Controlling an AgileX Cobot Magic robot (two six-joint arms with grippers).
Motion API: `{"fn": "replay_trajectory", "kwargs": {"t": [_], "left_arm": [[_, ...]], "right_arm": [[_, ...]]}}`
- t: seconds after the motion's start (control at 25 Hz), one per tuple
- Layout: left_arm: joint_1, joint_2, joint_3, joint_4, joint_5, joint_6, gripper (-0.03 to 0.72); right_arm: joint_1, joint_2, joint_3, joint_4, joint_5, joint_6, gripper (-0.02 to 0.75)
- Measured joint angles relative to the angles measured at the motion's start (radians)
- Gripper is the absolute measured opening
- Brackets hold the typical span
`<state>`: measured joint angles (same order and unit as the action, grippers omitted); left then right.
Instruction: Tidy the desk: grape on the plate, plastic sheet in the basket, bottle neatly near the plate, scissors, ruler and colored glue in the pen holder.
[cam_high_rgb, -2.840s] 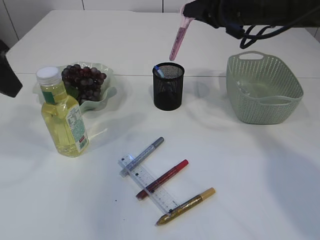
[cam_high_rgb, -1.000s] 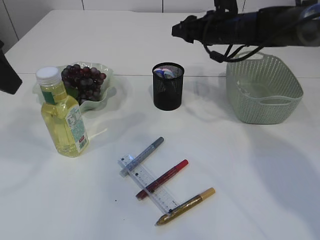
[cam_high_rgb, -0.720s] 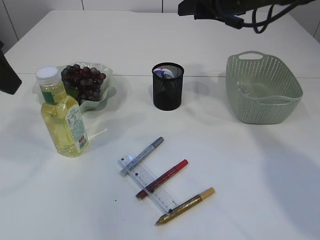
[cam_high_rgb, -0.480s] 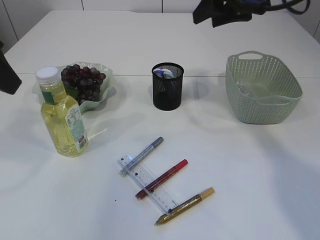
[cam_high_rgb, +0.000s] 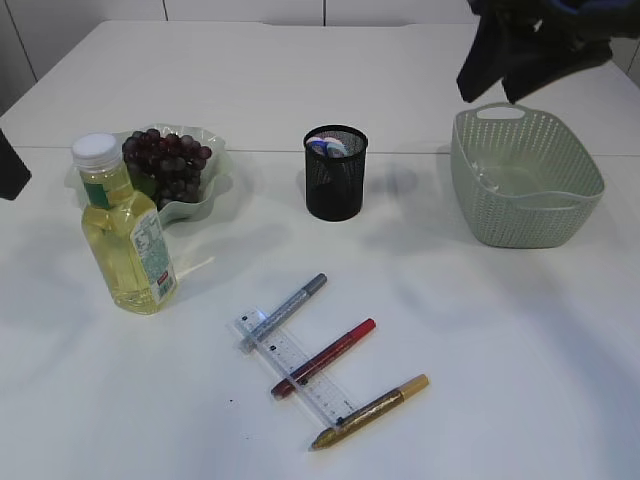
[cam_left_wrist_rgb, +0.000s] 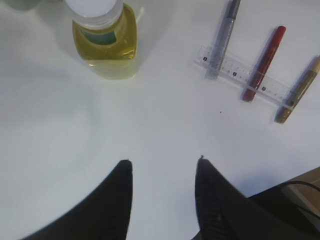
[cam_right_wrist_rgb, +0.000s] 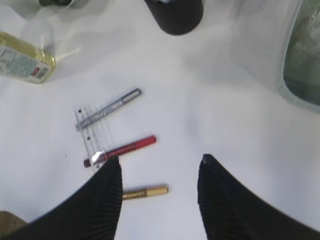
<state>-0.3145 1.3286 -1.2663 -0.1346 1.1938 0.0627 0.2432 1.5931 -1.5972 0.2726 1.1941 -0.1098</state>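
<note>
While my right tool (cam_right_wrist_rgb: 159, 172) hangs with its jaws apart and nothing between them, high in the upper right of the exterior frame above the basket (cam_high_rgb: 527, 180), I'd say the next pick is a glue pen. Best come straight down across the red glue pen (cam_right_wrist_rgb: 125, 149), lower middle of the tabletop, and pinch mid-barrel, clear of the ruler (cam_right_wrist_rgb: 96, 131) on top of it. Silver glue pen (cam_right_wrist_rgb: 111, 108) and gold glue pen (cam_right_wrist_rgb: 145, 191) lie alongside. Pen holder (cam_high_rgb: 336, 172) waits centre frame. My left tool (cam_left_wrist_rgb: 162, 172) hovers apart, empty, near the bottle (cam_left_wrist_rgb: 104, 40).
</note>
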Motion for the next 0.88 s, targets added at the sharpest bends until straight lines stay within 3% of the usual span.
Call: {"fn": "replay_trajectory", "kwargs": {"t": [0.2, 0.44, 0.88], "left_arm": [[0.0, -0.064, 0.089, 0.002, -0.013, 0.0, 0.308], [0.0, -0.159, 0.223, -0.002, -0.024, -0.036, 0.308], [0.0, -0.193, 0.347, 0.081, -0.074, -0.127, 0.317]], "right_arm": [[0.061, -0.101, 0.164, -0.011, 0.013, 0.008, 0.396], [0.19, -0.108, 0.183, -0.062, 0.019, 0.07, 0.396], [0.383, 0.153, -0.003, -0.148, 0.029, 0.138, 0.396]]}}
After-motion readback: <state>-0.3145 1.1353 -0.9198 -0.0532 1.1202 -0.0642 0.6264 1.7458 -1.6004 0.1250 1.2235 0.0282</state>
